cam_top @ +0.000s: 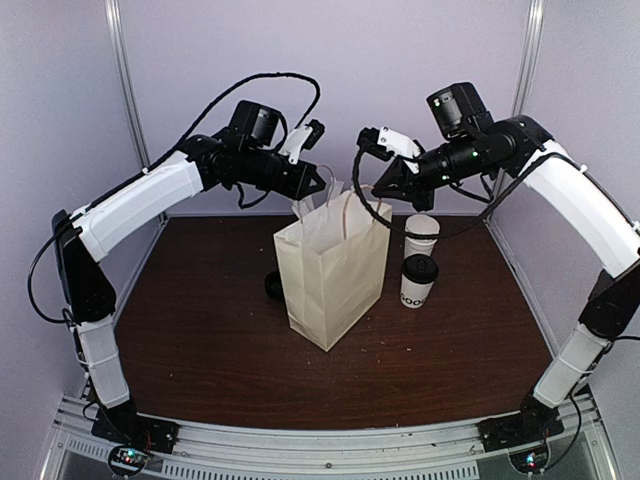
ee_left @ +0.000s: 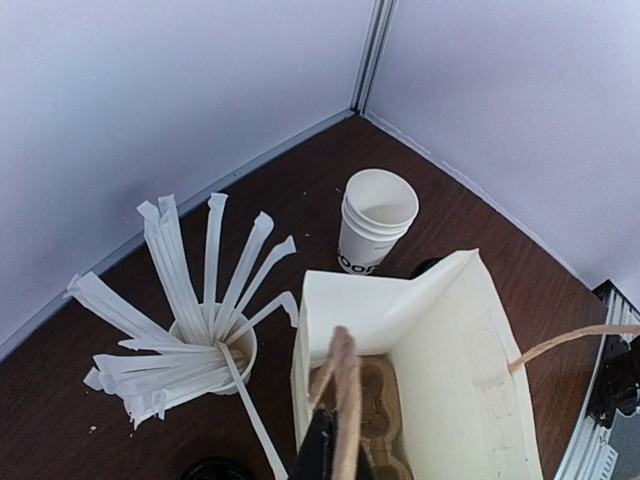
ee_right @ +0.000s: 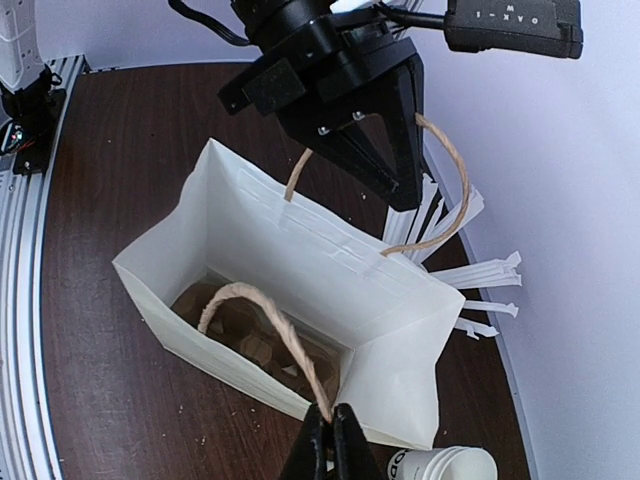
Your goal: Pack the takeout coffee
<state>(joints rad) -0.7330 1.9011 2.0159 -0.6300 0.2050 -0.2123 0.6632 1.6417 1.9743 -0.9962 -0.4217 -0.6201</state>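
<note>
My left claw (ee_left: pixel 336 452) is shut on nothing, beside a twine handle (ee_left: pixel 343 385) of the paper bag (cam_top: pixel 330 270), and my right claw (ee_right: pixel 330 432) is clamped on the other handle (ee_right: pixel 262 318). The coffee (cam_top: pixel 417 284), a white cup with dark lettering and a black lid, stands on the table (cam_top: pixel 200 340) just right of the bag.

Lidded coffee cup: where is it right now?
Top view: the lidded coffee cup stands on the table right of centre, just right of the paper bag and directly in front of the stack of lidless cups.
</note>
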